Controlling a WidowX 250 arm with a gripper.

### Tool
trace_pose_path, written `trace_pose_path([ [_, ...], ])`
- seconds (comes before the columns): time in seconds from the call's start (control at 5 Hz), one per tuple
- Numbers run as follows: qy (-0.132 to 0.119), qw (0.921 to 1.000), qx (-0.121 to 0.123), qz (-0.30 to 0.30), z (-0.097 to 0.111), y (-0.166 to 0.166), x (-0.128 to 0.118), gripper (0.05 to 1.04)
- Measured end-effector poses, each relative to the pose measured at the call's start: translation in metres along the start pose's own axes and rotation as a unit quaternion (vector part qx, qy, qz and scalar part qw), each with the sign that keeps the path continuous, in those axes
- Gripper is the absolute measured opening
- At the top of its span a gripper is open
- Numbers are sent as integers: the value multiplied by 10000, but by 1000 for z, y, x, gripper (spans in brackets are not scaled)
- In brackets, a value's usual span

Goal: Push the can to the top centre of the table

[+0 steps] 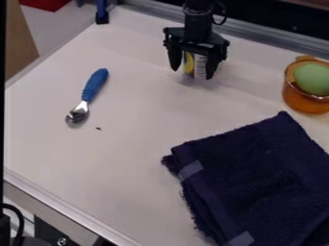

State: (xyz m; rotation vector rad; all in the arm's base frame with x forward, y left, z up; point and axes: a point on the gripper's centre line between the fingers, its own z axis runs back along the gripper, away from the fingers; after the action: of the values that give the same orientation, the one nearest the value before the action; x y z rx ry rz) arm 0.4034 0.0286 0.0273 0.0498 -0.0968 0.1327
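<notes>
The can (196,66) stood upright near the far edge of the table (138,120), about top centre. The gripper (193,73) gripped it with fingers closed on it.

Seeing a blue-handled spoon (95,86) on the left, lying at a slant, metal end lower, tiny dark speck (98,128) nearby. Also got a folded navy towel (257,178) at lower right, two lighter strips down its left side. Plus an amber pot (298,101) at the right edge, rounded green thing (313,79) inside, and a blue fitting (101,13) up top left.
</notes>
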Motion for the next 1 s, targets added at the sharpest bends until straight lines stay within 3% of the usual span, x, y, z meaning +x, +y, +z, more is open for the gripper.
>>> trace_pose_path([
  [0.2,258,9996,30,-49,-7,2,-24,999],
  [0.4,371,9993,10,-23,1,7,-42,999],
  [1.0,156,9994,-127,297,47,25,-73,999],
])
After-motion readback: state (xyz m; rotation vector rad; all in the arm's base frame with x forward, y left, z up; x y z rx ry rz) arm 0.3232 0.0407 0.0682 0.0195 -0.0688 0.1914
